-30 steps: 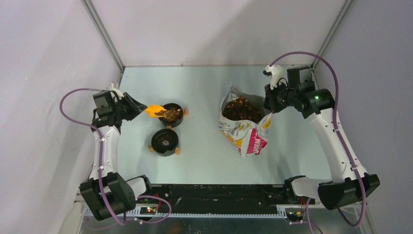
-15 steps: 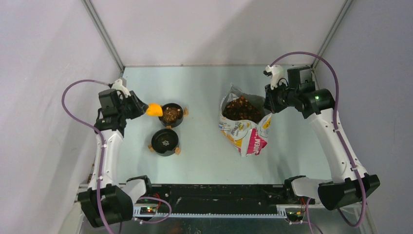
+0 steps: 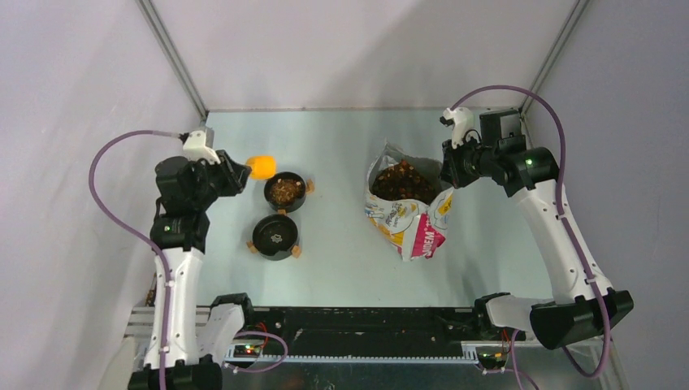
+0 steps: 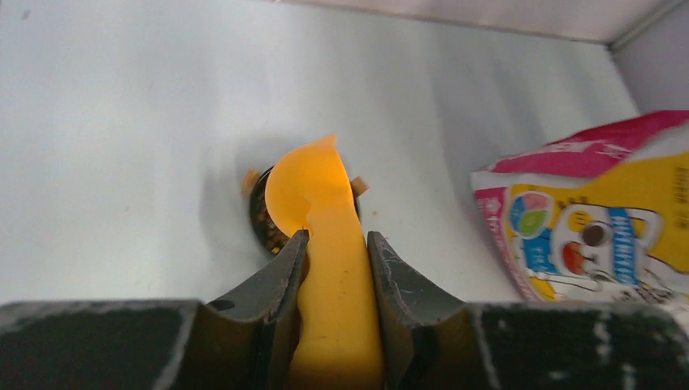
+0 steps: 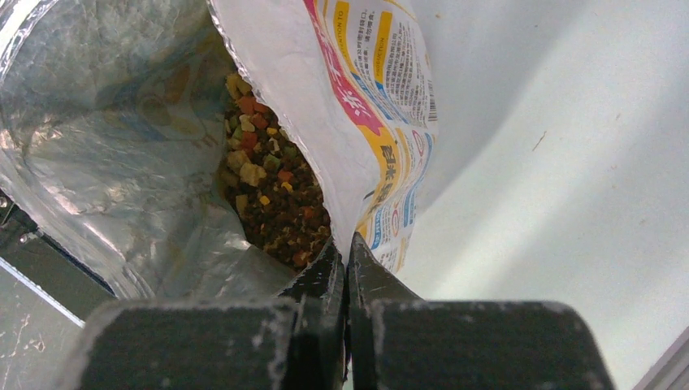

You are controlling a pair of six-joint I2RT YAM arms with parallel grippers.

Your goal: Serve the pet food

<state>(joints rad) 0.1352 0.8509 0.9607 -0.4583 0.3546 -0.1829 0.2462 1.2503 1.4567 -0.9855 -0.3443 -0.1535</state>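
Near filled bowl (image 3: 267, 188), left gripper (image 3: 241, 173) pinching orange scoop (image 3: 261, 166), right gripper (image 3: 445, 166) pinching bag (image 3: 414, 227) rim

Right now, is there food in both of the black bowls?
No: the far bowl holds pet food, but the near bowl shows only its dark inside in the top view.

Robotics lab test cell: a pale counter (image 3: 341, 138) is boxed in on three sides by plain white panels (image 3: 366, 49) joined with bare metal struts (image 3: 172, 57). At the counter's near edge, a left arm (image 3: 175, 268) and a right arm (image 3: 561, 236) are bolted side by side, trailing purple cables (image 3: 122, 203), with an exposed circuit board (image 3: 244, 349) lit up beside them. On the counter sit staged props: pet food (image 3: 402, 180) in a printed bag (image 3: 414, 227) and two black bowls (image 3: 284, 191).
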